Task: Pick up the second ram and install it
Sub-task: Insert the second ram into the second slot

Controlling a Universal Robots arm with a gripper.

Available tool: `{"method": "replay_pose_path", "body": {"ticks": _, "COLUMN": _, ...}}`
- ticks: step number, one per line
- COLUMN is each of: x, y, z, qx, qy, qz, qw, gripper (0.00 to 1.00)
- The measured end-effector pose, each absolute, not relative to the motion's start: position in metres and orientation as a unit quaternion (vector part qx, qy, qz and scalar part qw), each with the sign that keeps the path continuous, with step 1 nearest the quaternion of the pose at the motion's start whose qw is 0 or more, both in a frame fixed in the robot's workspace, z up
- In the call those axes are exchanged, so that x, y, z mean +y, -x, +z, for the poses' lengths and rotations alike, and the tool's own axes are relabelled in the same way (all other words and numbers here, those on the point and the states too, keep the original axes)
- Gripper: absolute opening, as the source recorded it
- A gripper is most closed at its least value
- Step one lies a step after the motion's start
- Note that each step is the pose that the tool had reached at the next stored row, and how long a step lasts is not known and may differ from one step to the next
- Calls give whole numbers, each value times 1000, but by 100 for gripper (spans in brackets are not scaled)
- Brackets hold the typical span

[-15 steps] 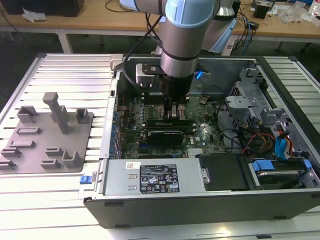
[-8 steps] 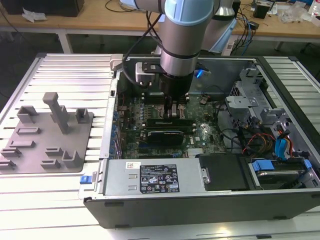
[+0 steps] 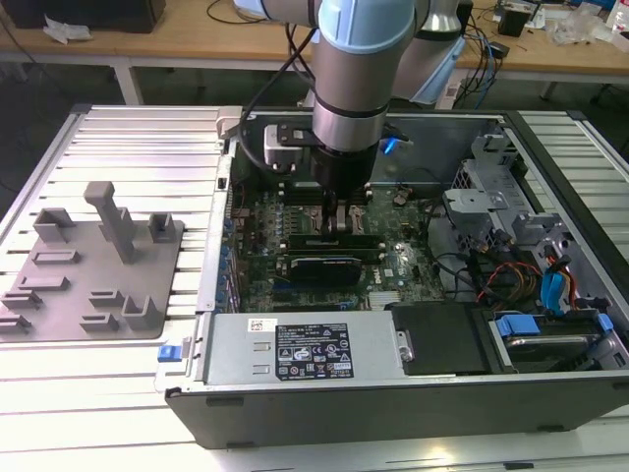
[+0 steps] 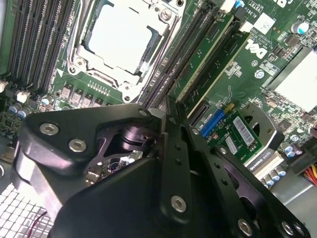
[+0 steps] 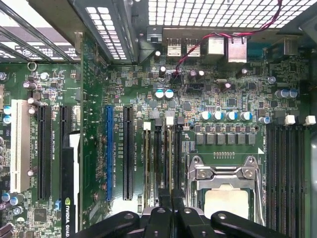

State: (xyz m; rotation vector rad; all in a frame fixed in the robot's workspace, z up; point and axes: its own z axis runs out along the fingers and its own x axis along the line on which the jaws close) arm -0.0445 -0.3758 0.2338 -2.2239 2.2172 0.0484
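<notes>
The gripper (image 3: 339, 218) stands down inside the open computer case (image 3: 550, 157), over the middle of the motherboard (image 3: 257, 228), just beside the silver processor (image 4: 119, 37). In both wrist views its fingers (image 5: 171, 206) are pressed together, tips at the memory slots (image 5: 161, 153). The second ram (image 4: 205, 62) looks seated on edge in a slot under those tips; the black finger links hide its near end, so I cannot tell whether the fingers pinch its edge or merely touch it.

Exterior overview; both wrist views close above motherboard (image 5: 198, 99).
</notes>
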Motion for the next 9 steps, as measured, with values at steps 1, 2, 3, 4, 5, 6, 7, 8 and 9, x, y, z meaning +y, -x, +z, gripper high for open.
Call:
{"method": "replay_pose_path", "body": {"ticks": 1, "x": -376, "y": 45, "z": 234, "qx": 706, "qy": 708, "qz": 15, "qw": 0, "gripper": 9}}
{"method": "replay_pose_path", "body": {"ticks": 2, "x": -376, "y": 45, "z": 234, "qx": 706, "qy": 708, "qz": 15, "qw": 0, "gripper": 9}}
{"method": "replay_pose_path", "body": {"ticks": 3, "x": -376, "y": 45, "z": 234, "qx": 706, "qy": 708, "qz": 15, "qw": 0, "gripper": 9}}
{"method": "replay_pose_path", "body": {"ticks": 4, "x": -376, "y": 45, "z": 234, "qx": 706, "qy": 708, "qz": 15, "qw": 0, "gripper": 9}}
{"method": "replay_pose_path", "body": {"ticks": 5, "x": -376, "y": 45, "z": 234, "qx": 706, "qy": 708, "qz": 15, "qw": 0, "gripper": 9}}
{"method": "replay_pose_path", "body": {"ticks": 6, "x": -376, "y": 45, "z": 233, "qx": 706, "qy": 708, "qz": 15, "qw": 1, "gripper": 9}}
{"method": "replay_pose_path", "body": {"ticks": 7, "x": -376, "y": 45, "z": 233, "qx": 706, "qy": 708, "qz": 14, "qw": 1, "gripper": 9}}
{"method": "replay_pose_path", "body": {"ticks": 8, "x": -376, "y": 45, "z": 232, "qx": 706, "qy": 708, "qz": 14, "qw": 1, "gripper": 9}}
{"method": "replay_pose_path", "body": {"ticks": 9, "x": -376, "y": 45, "z": 232, "qx": 706, "qy": 708, "qz": 14, "qw": 1, "gripper": 9}}
